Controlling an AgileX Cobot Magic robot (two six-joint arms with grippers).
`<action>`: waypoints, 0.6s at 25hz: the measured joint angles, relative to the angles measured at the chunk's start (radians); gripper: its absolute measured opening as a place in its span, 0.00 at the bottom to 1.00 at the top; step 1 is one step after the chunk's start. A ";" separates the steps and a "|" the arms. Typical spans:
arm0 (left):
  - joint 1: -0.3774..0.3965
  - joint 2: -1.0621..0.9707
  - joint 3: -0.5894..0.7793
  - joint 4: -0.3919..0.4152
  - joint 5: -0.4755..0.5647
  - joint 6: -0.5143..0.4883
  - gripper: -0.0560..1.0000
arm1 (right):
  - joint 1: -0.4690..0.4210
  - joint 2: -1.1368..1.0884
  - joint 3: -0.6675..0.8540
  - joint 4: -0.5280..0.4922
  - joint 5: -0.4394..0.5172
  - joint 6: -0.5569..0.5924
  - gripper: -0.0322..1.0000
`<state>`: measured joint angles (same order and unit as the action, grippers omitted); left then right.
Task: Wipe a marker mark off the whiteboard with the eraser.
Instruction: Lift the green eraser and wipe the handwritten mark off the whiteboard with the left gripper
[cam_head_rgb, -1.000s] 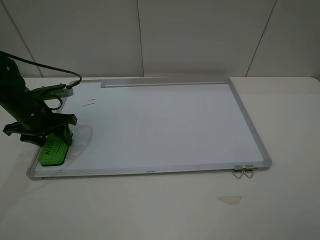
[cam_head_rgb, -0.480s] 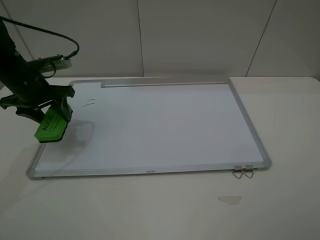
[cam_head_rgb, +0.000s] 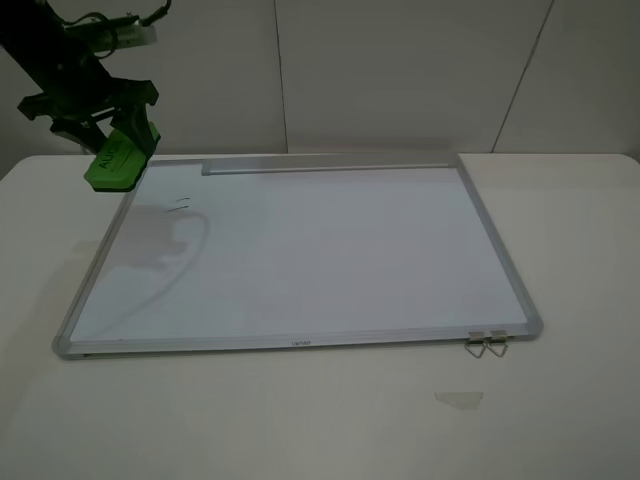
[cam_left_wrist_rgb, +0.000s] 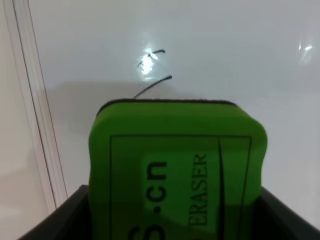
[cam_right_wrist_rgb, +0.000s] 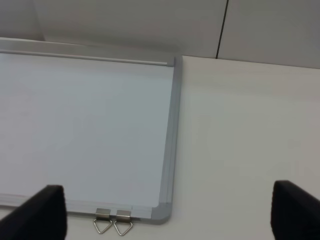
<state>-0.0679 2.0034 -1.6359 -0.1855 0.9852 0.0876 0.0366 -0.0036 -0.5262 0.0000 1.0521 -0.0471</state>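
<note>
The green eraser (cam_head_rgb: 118, 158) hangs in the air over the far left corner of the whiteboard (cam_head_rgb: 330, 250), with my left gripper (cam_head_rgb: 124, 140) shut on it. The marker mark (cam_head_rgb: 180, 206), two thin dark slanted strokes, lies on the board just nearer than the eraser and a little to its right. In the left wrist view the eraser (cam_left_wrist_rgb: 177, 170) fills the lower half, and the strokes (cam_left_wrist_rgb: 155, 85) show beyond its front edge under a glare spot. My right gripper (cam_right_wrist_rgb: 168, 192) stands open with nothing in it, short of the board's near right corner.
Two binder clips (cam_head_rgb: 487, 344) are fastened to the board's near right edge, seen also in the right wrist view as clips (cam_right_wrist_rgb: 112, 221). A grey tray strip (cam_head_rgb: 325, 165) runs along the far edge. A small pale scrap (cam_head_rgb: 458, 398) lies on the white table.
My left gripper has lifted the eraser off the board's near left corner and carried it up and away to above the far left corner. The strokes look unchanged.
</note>
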 joint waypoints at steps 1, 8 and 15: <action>0.000 0.030 -0.041 0.000 0.012 0.012 0.61 | 0.000 0.000 0.000 0.000 0.000 0.000 0.82; 0.000 0.222 -0.222 0.005 0.043 0.058 0.61 | 0.000 0.000 0.000 0.000 0.000 0.000 0.82; 0.000 0.361 -0.273 0.025 0.021 0.064 0.61 | 0.000 0.000 0.000 0.000 0.000 0.000 0.82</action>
<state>-0.0679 2.3641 -1.9093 -0.1607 1.0060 0.1515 0.0366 -0.0036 -0.5262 0.0000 1.0521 -0.0471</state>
